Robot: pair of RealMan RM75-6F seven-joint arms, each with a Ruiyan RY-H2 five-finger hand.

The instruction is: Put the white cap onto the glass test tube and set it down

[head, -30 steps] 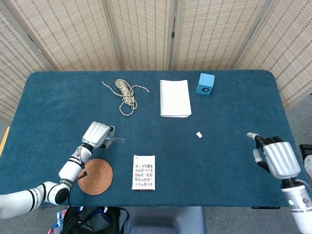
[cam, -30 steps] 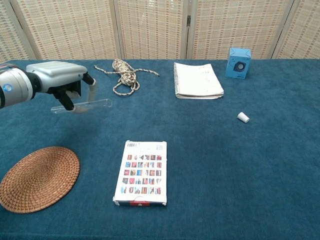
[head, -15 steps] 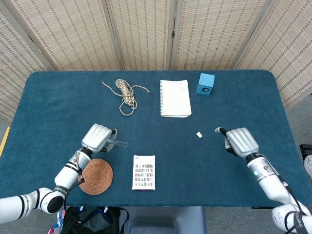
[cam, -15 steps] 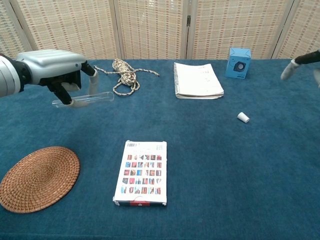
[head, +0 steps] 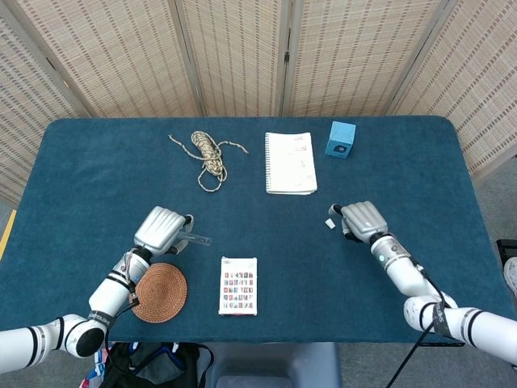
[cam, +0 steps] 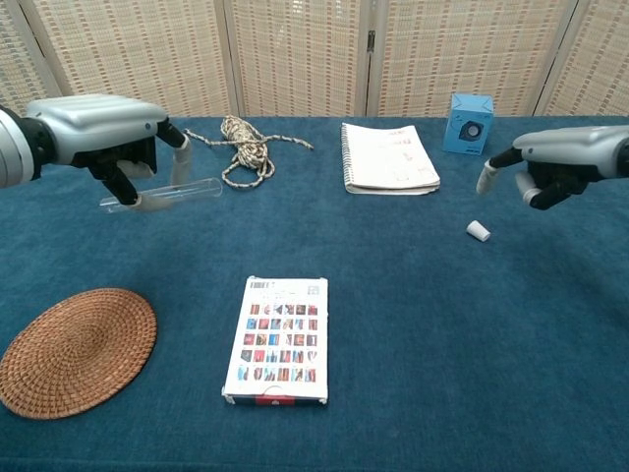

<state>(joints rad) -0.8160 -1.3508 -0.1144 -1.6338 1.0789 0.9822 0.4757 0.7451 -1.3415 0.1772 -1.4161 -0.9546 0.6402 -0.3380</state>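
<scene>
A: Moved since half a second ago: my right hand (cam: 550, 169) has come in from the table's right edge and hangs just above and beside the small white cap (cam: 478, 231). Not touching it.

B: Hand state?

A: Right holds nothing, fingers loosely curled downward, one fingertip pointing toward the cap. Cap lies on its side on the blue cloth-covered table (head: 404, 170), in front of the white spiral notebook (head: 291, 162) and the small blue cube-shaped box (head: 340, 139).

B: Left?

A: My left hand (cam: 108, 138) grips the clear glass test tube (cam: 162, 196), same as before. Tube is level, raised off the table, sticking out toward the centre. In the head view the left hand (head: 161, 230) sits just behind the round woven rattan coaster (head: 158, 292), tube (head: 194, 238) poking out to its right. Left has barely shifted.

B: Tube and cap relation?

A: Well apart. Tube on the left side, cap on the right, and the printed card box with coloured squares (cam: 277, 339) lies on the near table between them. No cap on the tube yet.

B: Other stuff?

A: Coil of beige rope (head: 208, 158) at the back left, beside the notebook. Woven folding screen (head: 242, 56) behind the table. Head view shows the right hand (head: 362, 219) right beside the cap (head: 330, 223); can't tell contact there, chest view shows a gap.
</scene>
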